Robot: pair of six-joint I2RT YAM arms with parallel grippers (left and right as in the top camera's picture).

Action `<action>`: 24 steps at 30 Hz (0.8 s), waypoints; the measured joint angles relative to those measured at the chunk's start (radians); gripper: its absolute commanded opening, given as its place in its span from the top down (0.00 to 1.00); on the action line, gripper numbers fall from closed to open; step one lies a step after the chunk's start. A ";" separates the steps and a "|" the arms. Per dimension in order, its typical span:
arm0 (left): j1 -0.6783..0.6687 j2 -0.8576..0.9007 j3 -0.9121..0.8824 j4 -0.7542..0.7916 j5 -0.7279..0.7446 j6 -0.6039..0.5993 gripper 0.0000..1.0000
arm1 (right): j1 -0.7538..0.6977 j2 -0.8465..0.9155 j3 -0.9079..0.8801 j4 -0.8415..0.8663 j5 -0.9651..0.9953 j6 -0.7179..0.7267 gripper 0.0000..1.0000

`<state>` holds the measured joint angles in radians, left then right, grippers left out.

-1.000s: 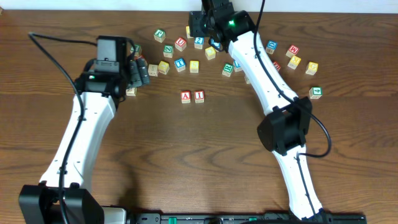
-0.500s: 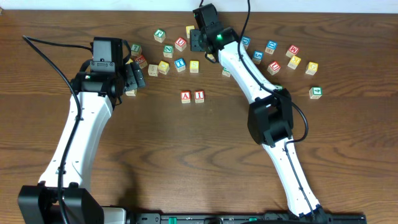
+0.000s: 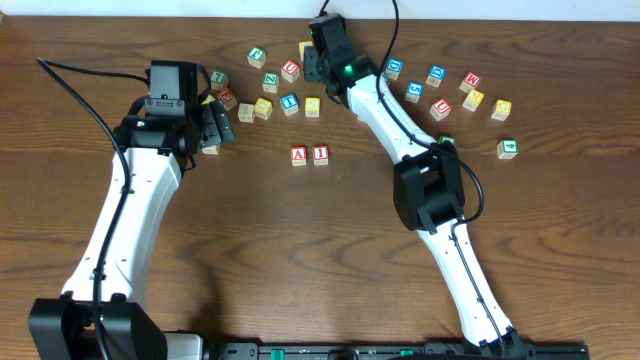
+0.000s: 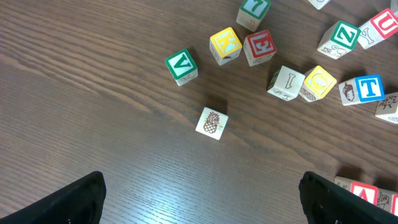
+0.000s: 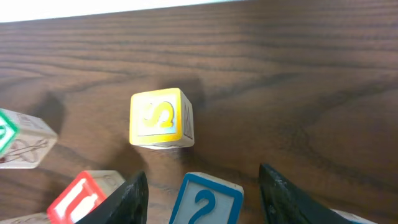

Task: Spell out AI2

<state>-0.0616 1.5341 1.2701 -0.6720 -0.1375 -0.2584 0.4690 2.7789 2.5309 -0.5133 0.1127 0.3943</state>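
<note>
A red A block (image 3: 298,155) and a red I block (image 3: 320,154) sit side by side at the table's middle. The A block's edge also shows in the left wrist view (image 4: 364,194). A blue 2 block (image 5: 205,202) lies between the fingers of my open right gripper (image 5: 202,175), with gaps on both sides. In the overhead view the right gripper (image 3: 318,62) hides that block at the back centre. My left gripper (image 3: 218,125) is open and empty over bare wood (image 4: 202,208), left of the A block.
Several letter blocks lie scattered along the back (image 3: 288,100), with more at the right (image 3: 472,98) and a green one (image 3: 508,148) apart. A yellow S block (image 5: 158,118) sits just beyond the 2 block, a red block (image 5: 81,196) to its left. A pineapple block (image 4: 212,122) lies ahead of the left gripper.
The right arm has settled lower over the 2 block. The left arm shifted slightly left, then stayed still.
</note>
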 measured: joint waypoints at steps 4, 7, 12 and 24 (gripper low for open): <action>0.000 0.000 0.000 0.000 0.000 0.000 0.02 | 0.000 0.012 0.000 0.018 0.000 0.000 0.53; 0.000 0.000 0.000 0.000 0.000 0.000 0.02 | 0.000 0.012 0.000 0.027 0.001 0.003 0.54; 0.000 0.000 0.000 0.000 0.000 0.000 0.02 | 0.000 0.012 -0.013 0.068 0.001 0.005 0.57; 0.000 0.000 0.000 0.000 0.000 0.000 0.02 | 0.000 0.012 -0.034 0.077 0.015 0.012 0.74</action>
<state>-0.0616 1.5337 1.2701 -0.6724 -0.1379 -0.2584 0.4690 2.7911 2.4969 -0.4362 0.1280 0.4065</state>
